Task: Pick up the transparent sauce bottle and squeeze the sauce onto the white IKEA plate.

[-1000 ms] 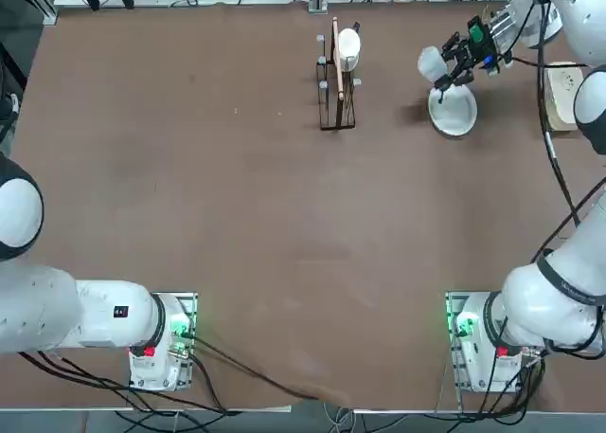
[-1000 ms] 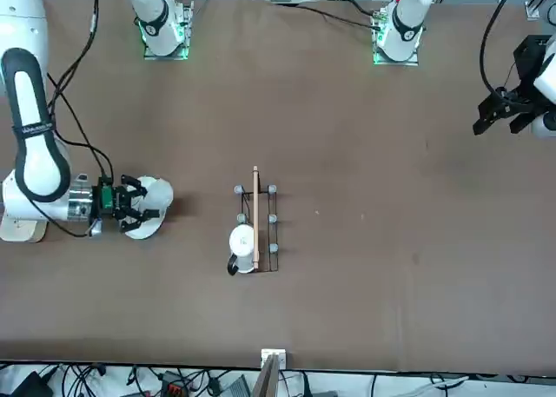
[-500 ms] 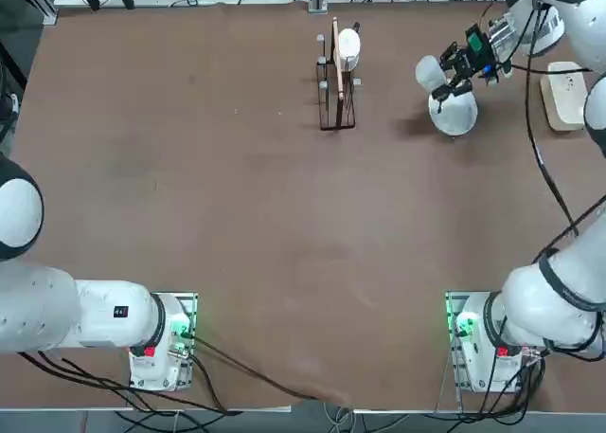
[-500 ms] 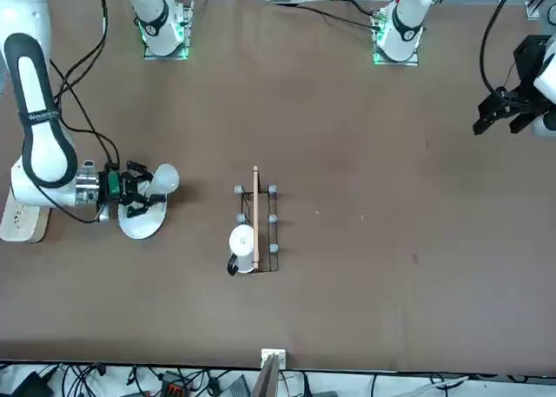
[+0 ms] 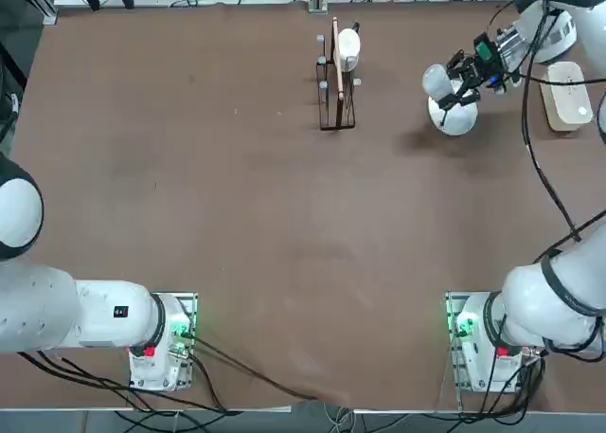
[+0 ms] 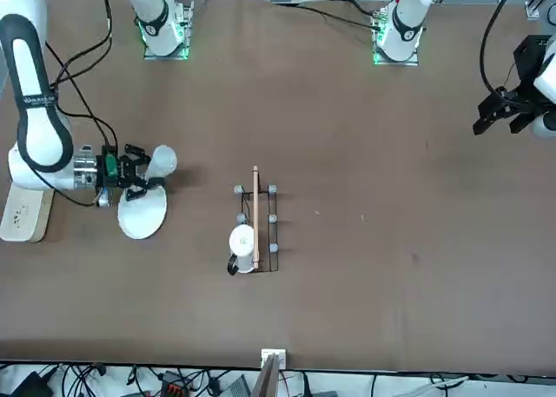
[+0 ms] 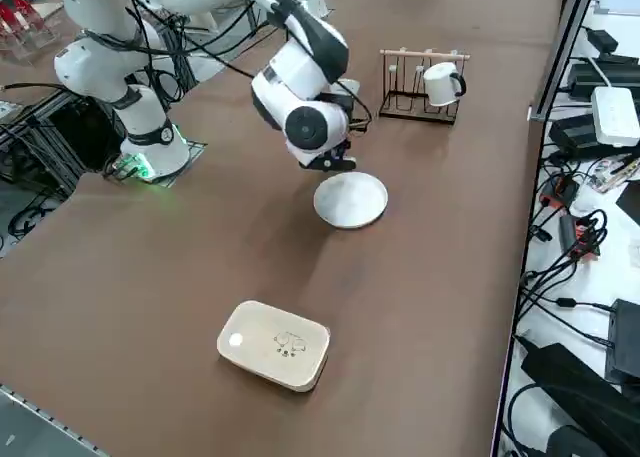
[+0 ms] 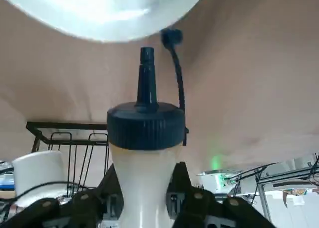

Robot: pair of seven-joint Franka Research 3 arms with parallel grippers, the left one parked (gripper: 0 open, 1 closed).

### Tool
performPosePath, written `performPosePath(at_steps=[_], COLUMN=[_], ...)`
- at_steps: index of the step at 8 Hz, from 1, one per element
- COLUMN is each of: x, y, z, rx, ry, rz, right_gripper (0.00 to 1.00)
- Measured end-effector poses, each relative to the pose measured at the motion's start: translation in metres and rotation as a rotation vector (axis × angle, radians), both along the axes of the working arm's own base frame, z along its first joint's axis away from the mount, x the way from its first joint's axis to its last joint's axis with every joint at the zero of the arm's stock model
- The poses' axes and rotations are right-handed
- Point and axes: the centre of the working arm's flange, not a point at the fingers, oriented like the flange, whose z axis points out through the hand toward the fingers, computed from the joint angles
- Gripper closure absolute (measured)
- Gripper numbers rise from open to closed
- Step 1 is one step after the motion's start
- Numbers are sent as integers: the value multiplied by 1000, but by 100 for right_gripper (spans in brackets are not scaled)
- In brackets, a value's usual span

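Note:
My right gripper (image 5: 455, 80) is shut on the transparent sauce bottle (image 5: 436, 78), held in the air at the far right of the table. In the wrist view the two fingers (image 8: 110, 187) clamp the pale bottle body (image 8: 144, 180) just under its dark cap, and the nozzle points toward the rim of the white IKEA plate (image 8: 107, 8). The plate (image 5: 454, 117) lies flat on the table just below and beside the bottle. From across the table the bottle (image 6: 162, 162) hangs off the gripper (image 6: 144, 169) beyond the plate's (image 6: 141, 216) edge. The side view shows the plate (image 7: 350, 200).
A wire rack (image 5: 336, 82) with a white mug (image 5: 348, 44) and a horizontal wooden rod along its top stands left of the plate. A cream rounded-square container (image 5: 568, 94) lies to its right near the table edge. Cables run along the far edge.
The gripper with the bottle has drawn back off the plate toward its rim, uncovering most of the plate. The arm has swung aside, so the cream container shows fully.

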Motion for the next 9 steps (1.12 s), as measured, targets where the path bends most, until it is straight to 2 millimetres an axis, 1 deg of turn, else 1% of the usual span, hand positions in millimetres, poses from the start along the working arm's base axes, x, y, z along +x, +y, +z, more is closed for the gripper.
performPosePath(at_steps=[2,4,5,8,9], x=[-10,-15,-12,11,19], y=[-37,-59,-66,-75,-79], z=[-7,-17,-20,-13,-14], rx=[27,46,48,32,17], ry=[-29,-56,-69,-118,-135], rz=[-21,-28,-30,-37,-47], right_gripper=[56,56,56,56,56])
